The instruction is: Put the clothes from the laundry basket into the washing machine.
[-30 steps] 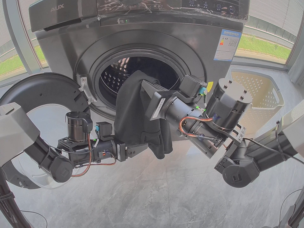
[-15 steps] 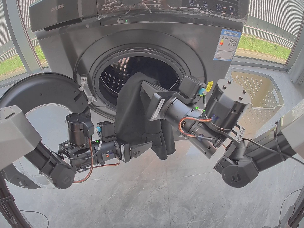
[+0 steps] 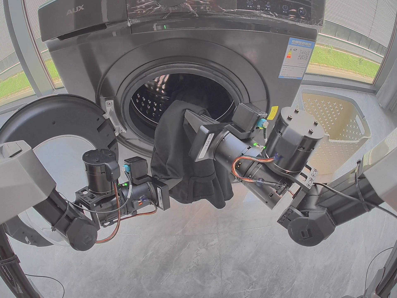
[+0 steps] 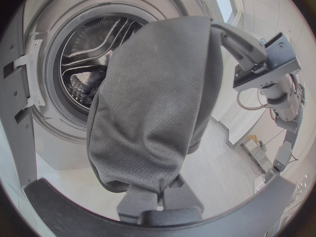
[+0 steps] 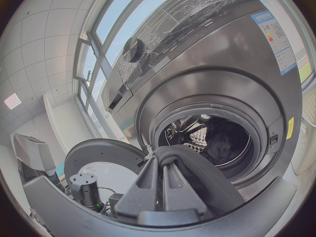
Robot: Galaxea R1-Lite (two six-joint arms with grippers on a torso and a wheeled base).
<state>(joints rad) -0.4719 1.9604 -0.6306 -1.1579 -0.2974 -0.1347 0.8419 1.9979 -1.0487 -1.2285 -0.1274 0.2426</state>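
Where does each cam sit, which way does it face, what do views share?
Head: on the robot's head, looking forward and down at the washing machine; left gripper and right gripper show.
Left wrist: on the left arm, facing the dark garment and the drum; its own gripper and the right gripper show.
Right wrist: on the right arm, facing the drum; its own gripper and the left arm show.
Both wrist views share the dark garment and drum.

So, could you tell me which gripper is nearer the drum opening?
Right. The right gripper holds the dark garment at the drum opening; the left gripper pinches its hem lower down.
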